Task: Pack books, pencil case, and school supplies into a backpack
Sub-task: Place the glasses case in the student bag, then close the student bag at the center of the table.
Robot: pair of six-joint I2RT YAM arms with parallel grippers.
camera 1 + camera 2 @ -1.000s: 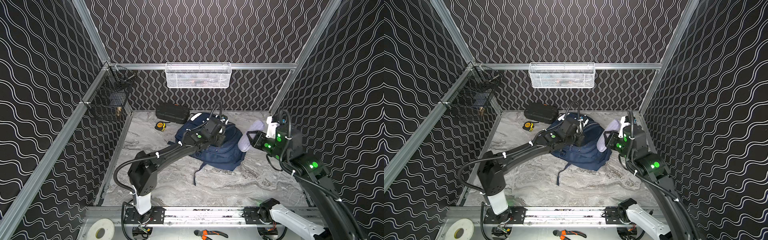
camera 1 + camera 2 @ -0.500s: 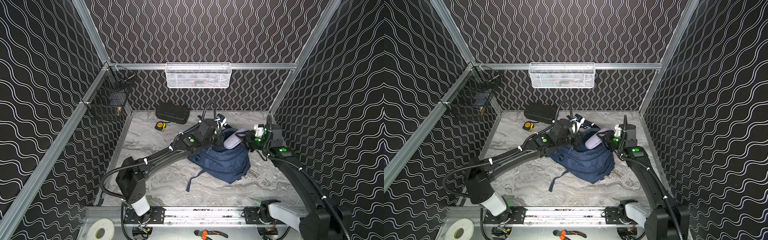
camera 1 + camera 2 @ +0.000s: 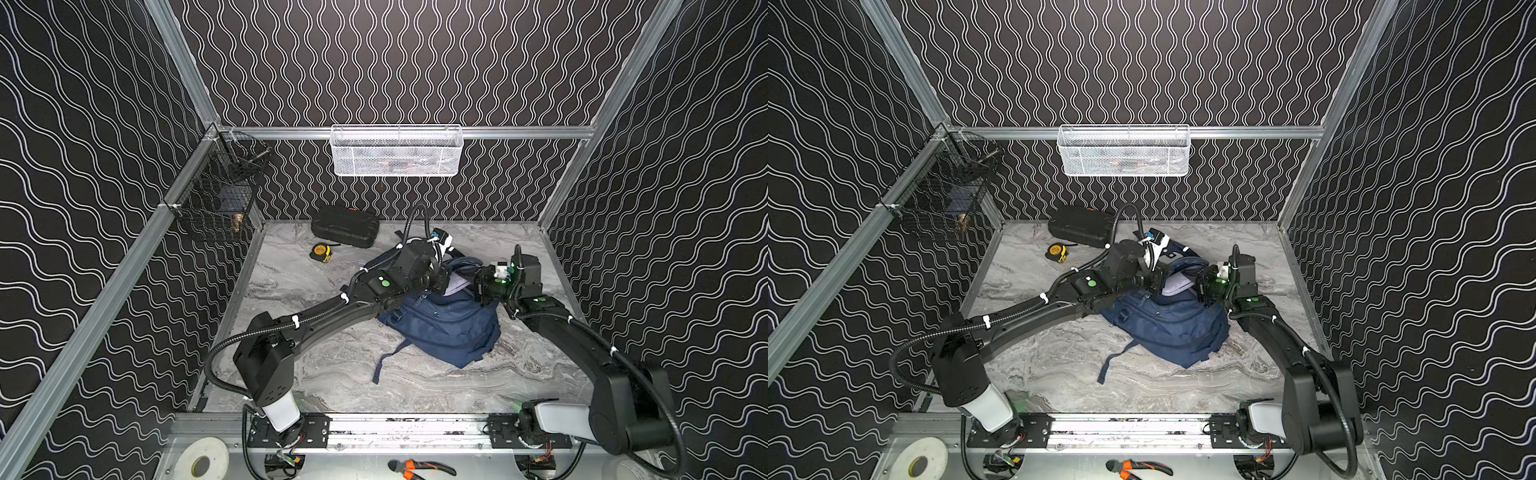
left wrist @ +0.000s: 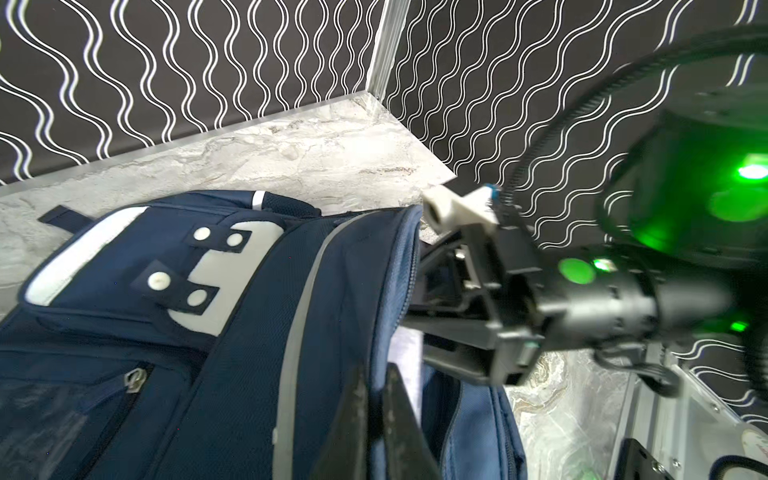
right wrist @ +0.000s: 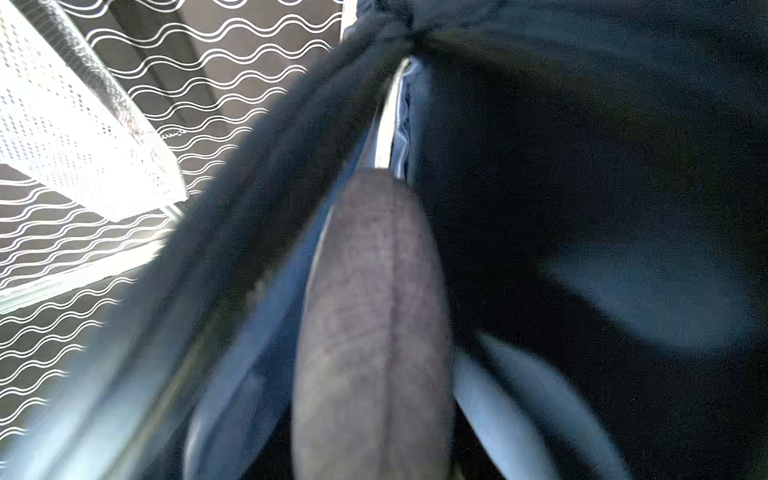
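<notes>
**Entry: pencil case** (image 5: 374,324). Oblong, round-ended, grey-lavender fabric.

**Location:** it is held in the right pincer (image 3: 478,286), whose jaws are closed partway around it. The far end is already inside the mouth of the backpack (image 3: 449,328), which lies on the marbled surface (image 3: 332,374).

**Handling, as judged:** the case is taken to be light, soft-walled and slightly yielding. It is best gripped across its narrow width near one end, so that the free end can be slid past the zip rim without being bent.

**Backpack:** navy, limp cloth, judged likely to sag shut unless lifted. The edge of its opening is pinched by the left pincer (image 4: 376,374), jaws together on the fabric, and the mouth is held apart.
</notes>
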